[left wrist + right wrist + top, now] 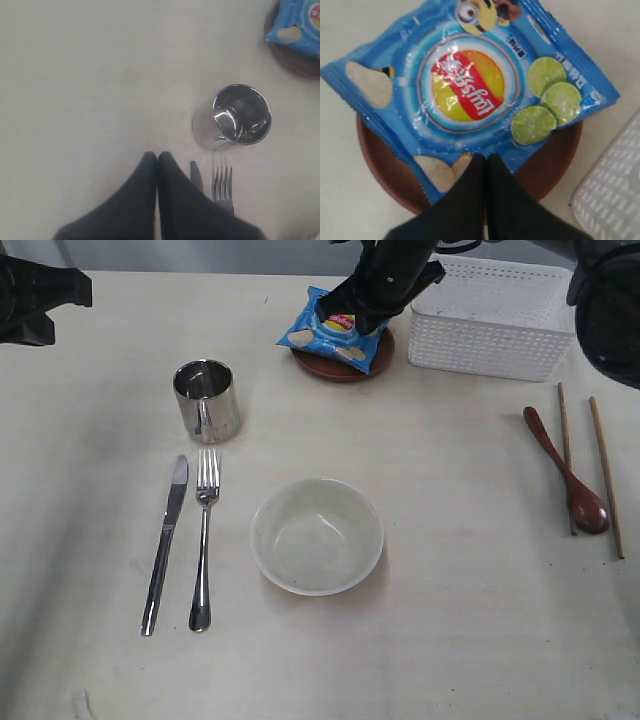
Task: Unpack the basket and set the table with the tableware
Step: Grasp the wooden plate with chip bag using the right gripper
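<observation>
Clock face is on the exterior view, with the bowl (pixel 316 536) as hub.
- Knife (pixel 165 545) and fork (pixel 204 540) lie side by side at 9, handles toward 6. That's the usual place-setting side.
- Cup (pixel 205 400) is upright at 10, just past the fork tines.
- Spoon (pixel 567 470) and chopsticks (pixel 605 478) are at 3, well apart from the bowl. The spoon lies across the inner stick, so that group looks dropped, not aligned.
- Plate (pixel 345 368) is at 12, with the chip bag (pixel 333 328) flat on it and overhanging toward 10.
- Basket (pixel 495 318) is at 1, just beside the plate on the counter (pixel 450 640). I can't see inside it.

Right gripper (pixel 485 159): jaws pressed together, tips right at the bag's edge over the plate rim. I can't tell whether film is pinched between them or they're just closed above it.

Left gripper (pixel 157 156): jaws together, empty, high over the counter's far left corner, clear of the right arm's work.

My read: the tableware looks to be all out. The bag isn't tableware, so the bag on the plate is the open item. If it's to be lifted, an edge pinch on slick film may slip, or it may drag the plate.
</observation>
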Action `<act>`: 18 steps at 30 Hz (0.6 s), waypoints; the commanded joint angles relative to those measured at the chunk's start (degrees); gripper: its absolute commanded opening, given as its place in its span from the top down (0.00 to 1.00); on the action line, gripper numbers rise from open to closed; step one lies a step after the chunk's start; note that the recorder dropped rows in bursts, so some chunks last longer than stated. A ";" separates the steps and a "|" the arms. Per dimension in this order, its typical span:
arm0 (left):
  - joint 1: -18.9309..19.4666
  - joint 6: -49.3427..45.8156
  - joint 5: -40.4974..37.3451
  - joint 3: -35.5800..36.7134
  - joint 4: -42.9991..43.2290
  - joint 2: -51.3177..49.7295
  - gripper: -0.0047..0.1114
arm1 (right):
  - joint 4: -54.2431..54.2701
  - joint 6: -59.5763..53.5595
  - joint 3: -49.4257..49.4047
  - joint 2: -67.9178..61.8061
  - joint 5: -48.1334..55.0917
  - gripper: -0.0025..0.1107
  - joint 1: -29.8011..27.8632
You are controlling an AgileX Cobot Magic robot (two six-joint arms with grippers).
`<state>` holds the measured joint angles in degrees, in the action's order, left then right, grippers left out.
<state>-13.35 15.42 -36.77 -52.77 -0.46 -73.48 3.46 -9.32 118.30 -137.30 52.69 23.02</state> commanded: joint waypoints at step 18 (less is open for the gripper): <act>0.00 -0.15 0.52 0.32 -0.41 0.04 0.96 | -0.55 0.84 0.22 -2.37 1.61 0.98 -0.10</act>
<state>-13.35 15.42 -36.77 -52.77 -0.46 -73.48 3.30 -8.76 118.39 -139.75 53.39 22.68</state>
